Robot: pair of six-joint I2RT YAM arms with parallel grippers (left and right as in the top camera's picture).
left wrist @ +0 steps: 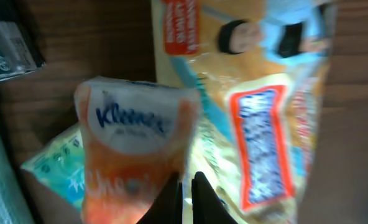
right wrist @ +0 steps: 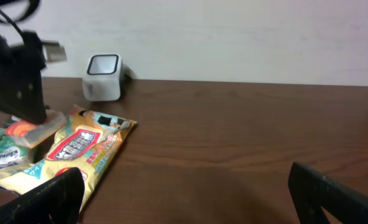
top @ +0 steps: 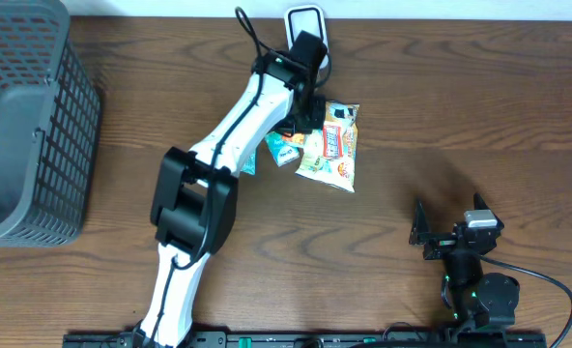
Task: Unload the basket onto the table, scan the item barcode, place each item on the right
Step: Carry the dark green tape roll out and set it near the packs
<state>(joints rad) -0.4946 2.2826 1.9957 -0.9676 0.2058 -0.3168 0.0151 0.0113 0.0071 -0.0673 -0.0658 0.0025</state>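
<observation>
Dark wood-grain desk (top: 460,116) before a pale wall (right wrist: 234,37). Holds, at left edge, grey mesh basket (top: 25,116); at far edge, near the middle, white barcode scanner (top: 303,21) with dark window turned toward the near edge; just on the near side of the scanner, a small heap of packets.

Item for scanning, by judgement: Kleenex pack (left wrist: 134,149). Soft pocket tissues in glossy film; white upper panel with blue lettering, orange below. Lies atop the heap, over a teal tissue pack (top: 284,150), touching the left side of a yellow snack bag (top: 334,145). Blurred in the left wrist view. No barcode visible on any face shown.

Left gripper (left wrist: 188,186): just above the heap, moving, jaws pressed together, apparently pinching the pack's film at one edge. Depth of bite impossible to tell.

Right gripper (top: 422,232): near the desk's near right corner, well apart from the heap, jaws spread wide, holding nothing.

Step in hand, by judgement: grasp made; lift and presentation not yet done; task at an early stage.

Handling notes: Raise slowly and straight up, guarding against slip from a thin pinch on slack film. Watch for the teal tissue pack or yellow snack bag dragging along. Carry toward the scanner's window at the far edge. Turn the wrist to present the hidden underside, likeliest place for the code. Keep the film flat and uncreased, square to the window, close but not touching, and hold steady.
</observation>
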